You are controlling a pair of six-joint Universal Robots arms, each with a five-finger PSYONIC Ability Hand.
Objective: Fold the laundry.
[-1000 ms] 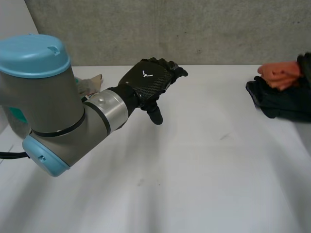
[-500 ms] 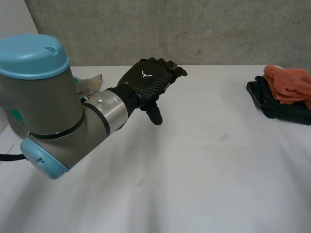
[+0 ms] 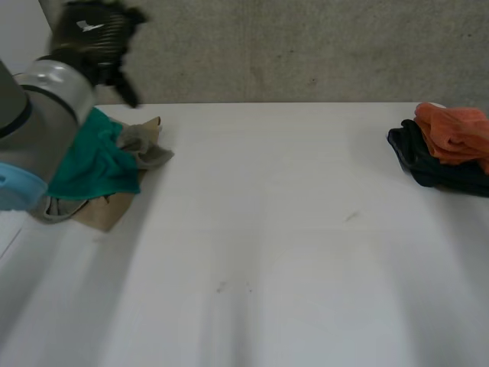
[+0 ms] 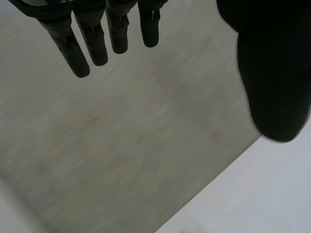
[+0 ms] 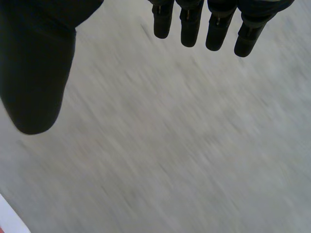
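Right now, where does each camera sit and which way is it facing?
Head view: between and behind the arms, looking down at the white table, teal cloth pile and orange cloth; left arm and left robot hand show.
Left wrist view: on the left wrist, facing the grey wall; its straight fingers and thumb show.
Right wrist view: on the right wrist, facing that wall; the open right robot hand shows.
Shared: all three see the wall.
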